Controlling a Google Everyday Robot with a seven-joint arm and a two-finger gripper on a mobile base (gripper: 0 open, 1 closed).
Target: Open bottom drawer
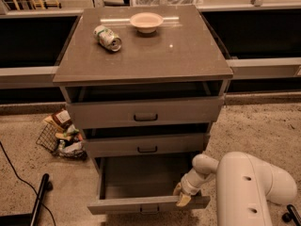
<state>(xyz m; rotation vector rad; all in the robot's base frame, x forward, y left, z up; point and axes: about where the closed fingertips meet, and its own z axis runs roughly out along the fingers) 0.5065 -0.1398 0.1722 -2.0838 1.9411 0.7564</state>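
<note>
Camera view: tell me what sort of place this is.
Probably a robot test area, maybe an office or lab: a drawer cabinet on speckled floor, a can and bowl on top, a wire basket of packets beside it. The gripper is at the front edge of the open bottom drawer.
</note>
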